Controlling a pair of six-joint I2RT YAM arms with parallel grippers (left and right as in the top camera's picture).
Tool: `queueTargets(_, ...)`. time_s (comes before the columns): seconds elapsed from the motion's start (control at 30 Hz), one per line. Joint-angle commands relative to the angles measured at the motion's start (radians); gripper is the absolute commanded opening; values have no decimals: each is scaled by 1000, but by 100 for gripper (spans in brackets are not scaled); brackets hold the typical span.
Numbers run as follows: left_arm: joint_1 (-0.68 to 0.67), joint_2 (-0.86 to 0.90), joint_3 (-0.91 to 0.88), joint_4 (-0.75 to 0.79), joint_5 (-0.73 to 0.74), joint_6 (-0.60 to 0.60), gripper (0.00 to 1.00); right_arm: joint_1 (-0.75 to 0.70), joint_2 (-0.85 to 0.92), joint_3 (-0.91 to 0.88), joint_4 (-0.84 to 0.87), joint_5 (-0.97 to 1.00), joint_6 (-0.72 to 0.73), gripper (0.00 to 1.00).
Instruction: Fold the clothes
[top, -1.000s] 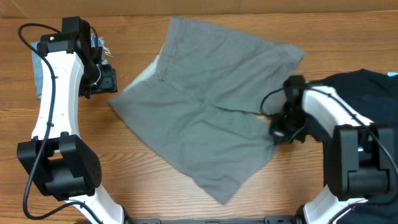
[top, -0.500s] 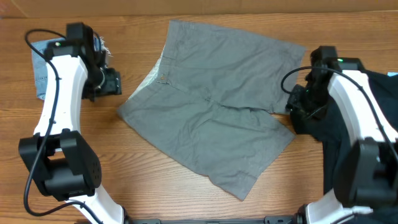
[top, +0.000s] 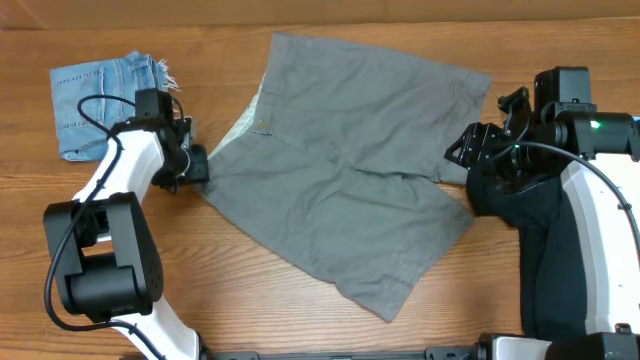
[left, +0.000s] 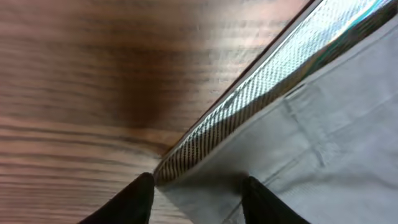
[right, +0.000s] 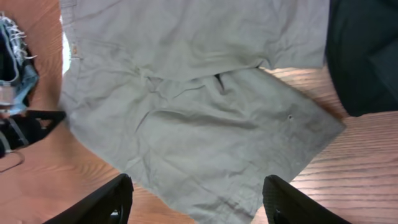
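Observation:
The clothes, grey-khaki shorts (top: 350, 190), lie spread flat across the middle of the table, waistband to the left and legs to the right. A whitish pocket lining (top: 245, 125) peeks out at the waistband. My left gripper (top: 198, 168) sits low at the waistband's near left corner. In the left wrist view the shorts (left: 323, 143) put that corner between the two dark fingers (left: 134, 199), which stand apart: the left gripper (left: 199, 202) is open. My right gripper (top: 462, 150) hangs open high over the right leg, and the shorts (right: 199, 124) lie far below the gripper (right: 199, 202).
Small frayed light-blue denim shorts (top: 100, 90) lie at the back left, just beyond my left arm. A black T-shirt (top: 505, 200) lies heaped at the right edge, under my right arm and touching the shorts' right leg.
My right gripper let go of the shorts' right leg, opened and rose away toward the back. My left gripper came down from beside the denim to the waistband corner.

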Motion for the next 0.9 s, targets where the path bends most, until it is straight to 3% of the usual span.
queueTargets(0.0, -2, -2, -63, 33, 5, 11, 49, 4, -9, 11, -5, -33, -14, 69)
queueTargets(0.07, -2, -2, -89, 72, -15, 13, 61, 4, -9, 11, -6, -34, -14, 68)
queueTargets(0.17, -2, -2, -112, 120, -31, 15, 62, 4, -9, 10, -4, -33, -15, 68)
queueTargets(0.27, -2, -2, -113, 105, -30, 11, 44, 4, -9, 5, -5, -33, -15, 68)
queueTargets(0.4, 0, -3, -111, 41, -32, 11, 7, 4, -9, -17, 1, -28, -14, 68)
queueTargets(0.43, 2, -5, -109, 20, -33, 4, 4, 4, -7, -26, 2, -20, -14, 68)
queueTargets(0.67, 115, -43, -34, -183, -84, -143, 5, 15, -3, -215, 29, 67, 85, 64)
queueTargets(0.87, 232, -119, -30, -269, -113, -200, 4, 44, -3, -457, 198, 97, 198, 64)
